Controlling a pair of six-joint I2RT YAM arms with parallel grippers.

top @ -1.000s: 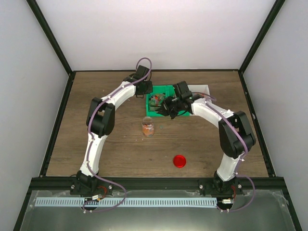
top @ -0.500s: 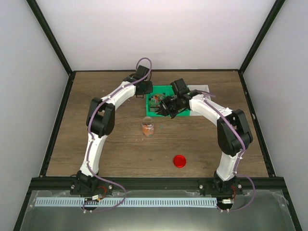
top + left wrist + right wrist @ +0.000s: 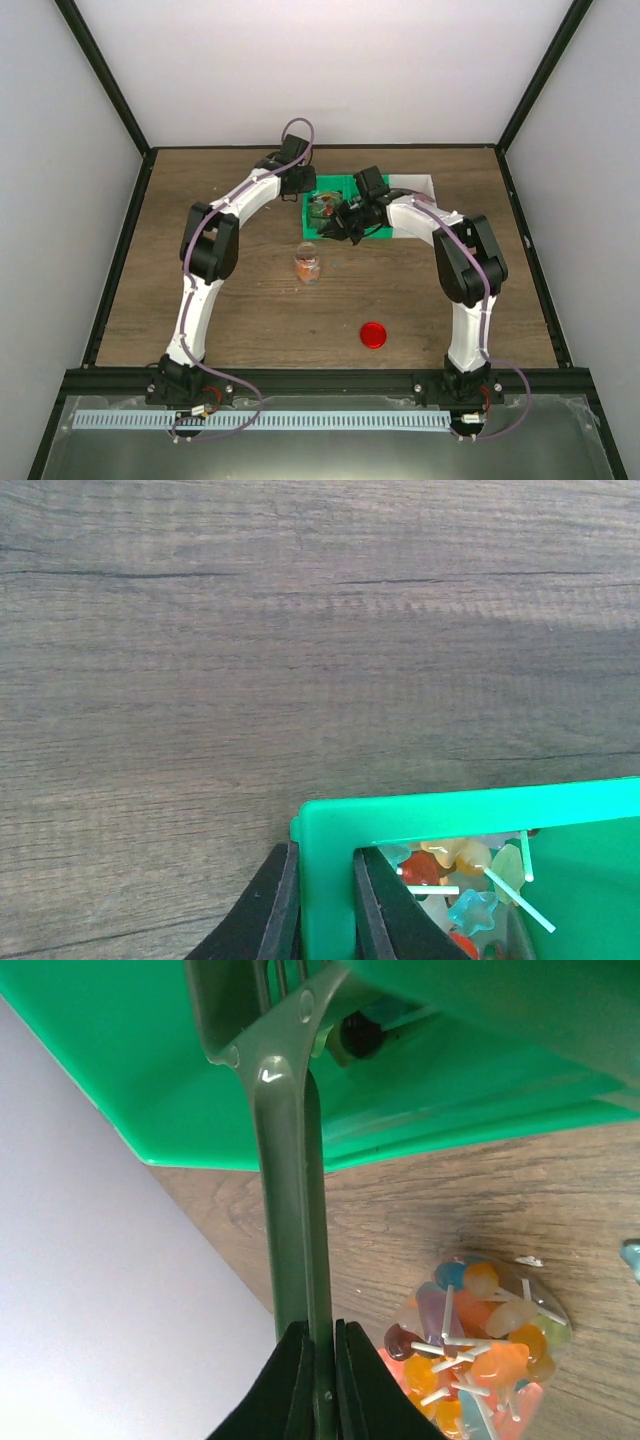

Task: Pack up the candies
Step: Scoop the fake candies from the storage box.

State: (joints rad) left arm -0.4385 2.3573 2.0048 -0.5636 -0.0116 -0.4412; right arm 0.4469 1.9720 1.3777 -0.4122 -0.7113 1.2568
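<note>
The left tool [image 3: 320, 905] gripped the green tray [image 3: 470, 805] wall; the right tool [image 3: 318, 1380] pinched a thin handle [image 3: 285, 1190], which could have twisted, spilling candies [image 3: 450, 868] on the surface [image 3: 300, 630] beside the jar [image 3: 307, 266]

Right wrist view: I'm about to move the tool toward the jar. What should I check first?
1. left gripper clamped on the green tray wall: ok.
2. right gripper shut on the olive tool handle: ok.
3. jar upright, mouth open: ok.
4. red lid off, lying apart from the jar: ok.
5. candies left in the tray: ok.
6. Candy on the tool's working end: cannot tell.
</note>
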